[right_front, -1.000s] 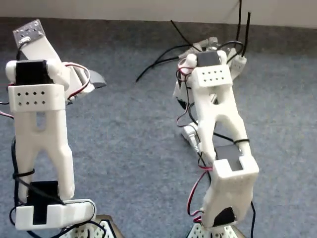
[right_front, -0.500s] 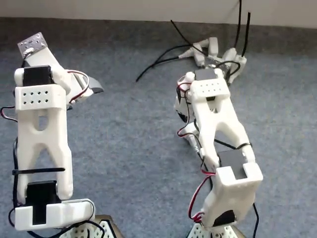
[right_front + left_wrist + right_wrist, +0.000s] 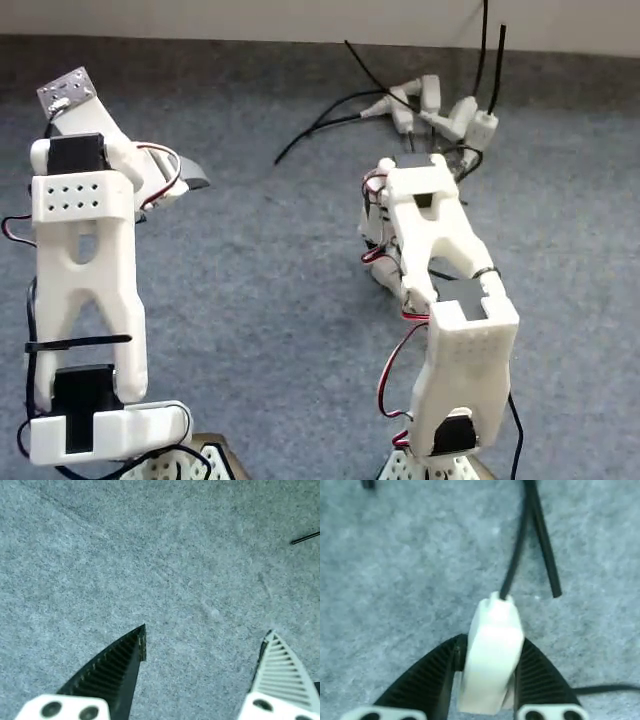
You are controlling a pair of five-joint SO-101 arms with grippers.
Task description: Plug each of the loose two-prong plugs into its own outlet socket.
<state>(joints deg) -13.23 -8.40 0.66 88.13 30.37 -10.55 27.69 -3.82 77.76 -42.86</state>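
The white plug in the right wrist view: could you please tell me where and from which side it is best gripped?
Probably across the long sides of the white plastic plug body, from the end opposite its black cord, as the right gripper holds it. The body narrows towards the cord, so the ribbed black pads seat on the wider part, leaving the cord free.

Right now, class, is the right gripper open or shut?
Shut: the right gripper clamps the white plug, both black fingers pressing its sides.
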